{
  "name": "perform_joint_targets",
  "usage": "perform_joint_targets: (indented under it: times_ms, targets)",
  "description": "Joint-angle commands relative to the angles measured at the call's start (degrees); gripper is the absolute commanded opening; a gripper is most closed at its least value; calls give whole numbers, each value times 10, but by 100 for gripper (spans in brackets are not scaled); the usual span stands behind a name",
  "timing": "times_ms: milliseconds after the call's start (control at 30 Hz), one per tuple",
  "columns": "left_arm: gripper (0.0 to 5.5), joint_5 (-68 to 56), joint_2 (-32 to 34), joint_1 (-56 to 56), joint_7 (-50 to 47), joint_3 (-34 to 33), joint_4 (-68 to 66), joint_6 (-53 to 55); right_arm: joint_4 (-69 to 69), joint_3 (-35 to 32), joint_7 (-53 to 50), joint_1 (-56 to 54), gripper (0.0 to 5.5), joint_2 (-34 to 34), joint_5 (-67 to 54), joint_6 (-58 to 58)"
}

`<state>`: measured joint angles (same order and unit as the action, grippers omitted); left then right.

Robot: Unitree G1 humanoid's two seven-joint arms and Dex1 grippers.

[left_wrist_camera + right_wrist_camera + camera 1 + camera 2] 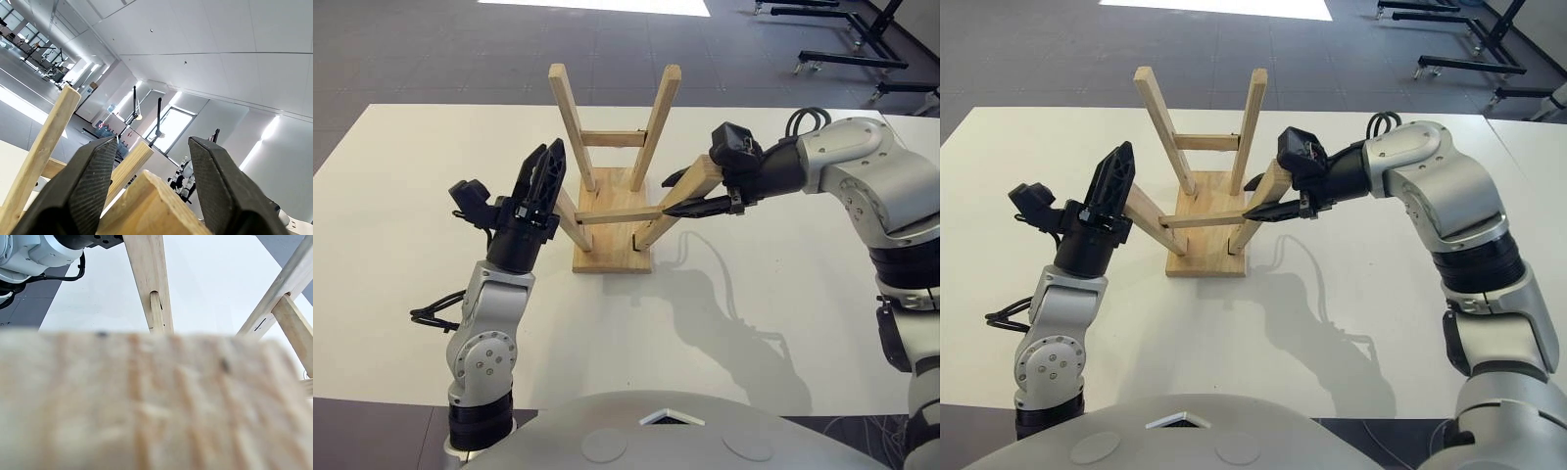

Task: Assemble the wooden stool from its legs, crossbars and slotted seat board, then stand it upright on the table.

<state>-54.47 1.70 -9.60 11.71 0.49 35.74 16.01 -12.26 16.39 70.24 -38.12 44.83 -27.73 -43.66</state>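
The stool is upside down in the middle of the white counter (411, 196). Its flat pale wooden seat board (612, 257) lies on the surface and four pale wooden legs point up from it.

From the seat board, the far left leg (572, 127) rises toward 11 o'clock and the far right leg (656, 127) toward 1 o'clock, with a short wooden crossbar (612, 139) between them. The near left leg (573, 223) leans toward 11 o'clock and the near right leg (656, 227) toward 1 o'clock, and a second crossbar (617, 214) joins these two.

The black left hand (545, 155), at 9 o'clock, seems clamped on the top end of the near left leg. The black right hand (668, 198), at 2 o'clock, is closed around the upper part of the near right leg.

I judge the assembly nearly finished, because legs, crossbars and board are together. What is left is perhaps to press the joints firm, then to turn the stool over and stand it upright.
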Motion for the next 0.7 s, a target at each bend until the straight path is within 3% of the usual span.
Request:
perform_joint_targets:
  times_ms: [33, 200, 667, 700]
  targets:
    - [257, -10, 3, -2, 14, 56, -7, 44, 5, 72, 10, 32, 205, -43, 2, -27]
    - [257, -21, 15, 10, 16, 49, -15, 52, 55, 103, -10, 28, 205, -99, 35, -10]
    - [257, -37, 31, 18, 15, 45, -29, 57, 107, 144, -29, -46, 205, -230, 33, -105]
    - [257, -38, 32, 19, 16, 43, -31, 57, 112, 136, -35, -59, 242, -242, 31, -110]
